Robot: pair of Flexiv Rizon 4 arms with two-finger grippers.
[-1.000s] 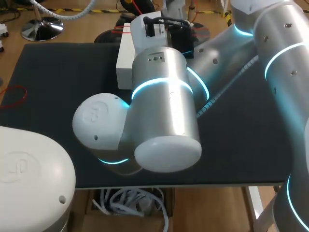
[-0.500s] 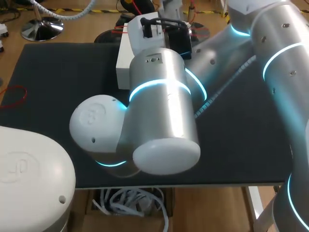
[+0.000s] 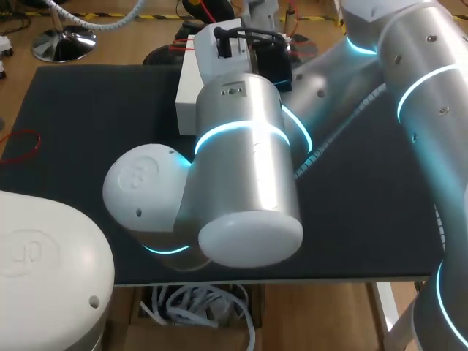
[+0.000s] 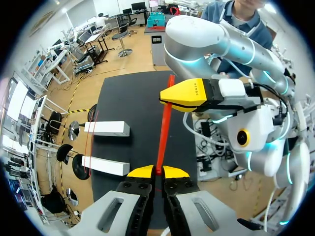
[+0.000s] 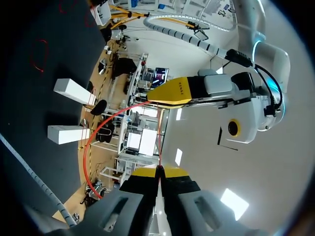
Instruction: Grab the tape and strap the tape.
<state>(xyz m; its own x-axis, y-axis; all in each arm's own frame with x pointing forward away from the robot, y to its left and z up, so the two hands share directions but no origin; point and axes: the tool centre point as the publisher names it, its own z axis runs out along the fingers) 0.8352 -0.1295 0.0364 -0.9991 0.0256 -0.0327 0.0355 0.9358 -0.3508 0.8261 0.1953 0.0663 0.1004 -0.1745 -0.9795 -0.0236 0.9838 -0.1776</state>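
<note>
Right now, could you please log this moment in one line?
left gripper: shut on red tape | right gripper: shut on red tape | red tape: spans both grippers, above table

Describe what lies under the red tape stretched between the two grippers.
Under the tape, pinched by the left gripper and right gripper, only bare black table shows. In the head view, the arms cover it all.
</note>
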